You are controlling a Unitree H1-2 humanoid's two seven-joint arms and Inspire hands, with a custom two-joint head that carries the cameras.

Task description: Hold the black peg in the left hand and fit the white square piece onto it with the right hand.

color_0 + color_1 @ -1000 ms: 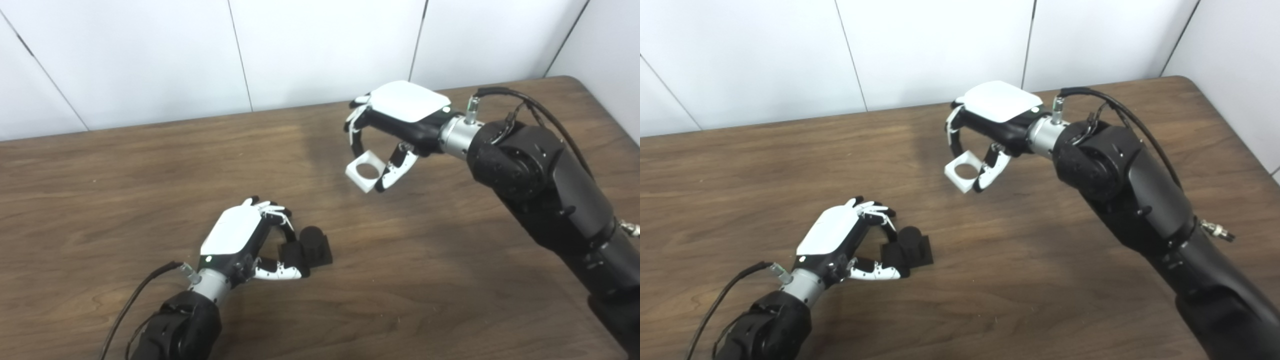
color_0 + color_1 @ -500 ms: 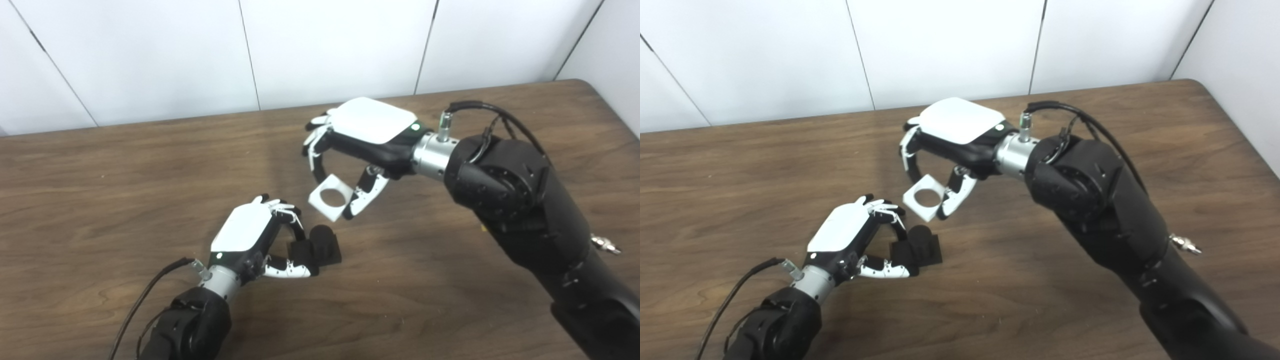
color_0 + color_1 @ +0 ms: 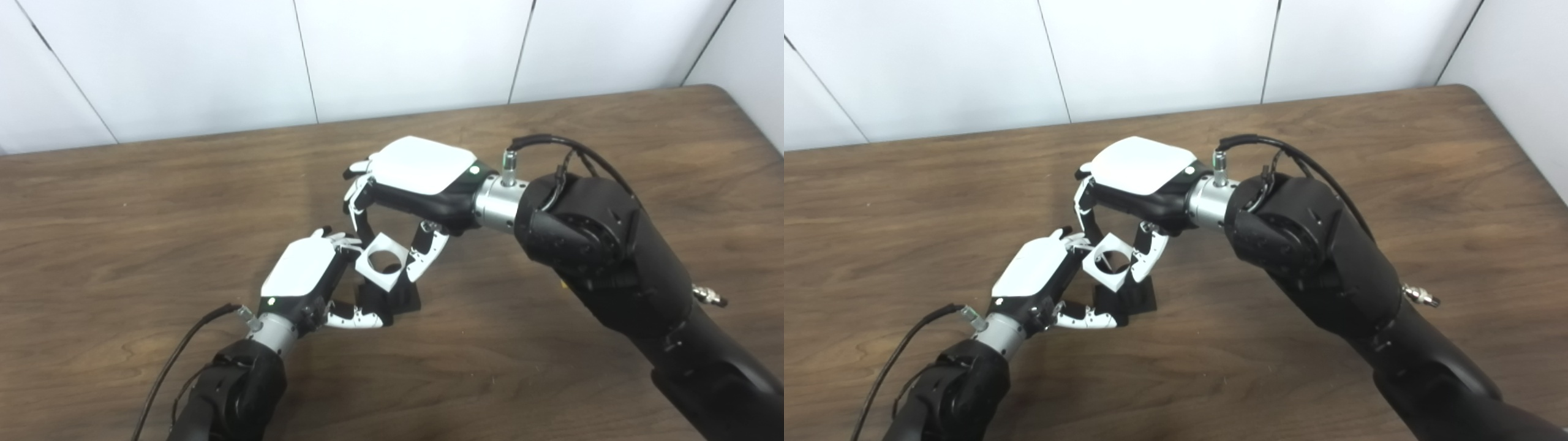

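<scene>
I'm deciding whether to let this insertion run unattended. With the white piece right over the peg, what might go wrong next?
The white square piece looks tilted in the right hand, so its hole may catch on the black peg and jam. The left hand grips the peg only at one side of its base; a downward push might tip or slide it on the table. The two hands' fingers are close together and might collide.

I've got both head cams side by side, looking down close at the same wooden table (image 3: pixel 122 202), wall across the top.
</scene>
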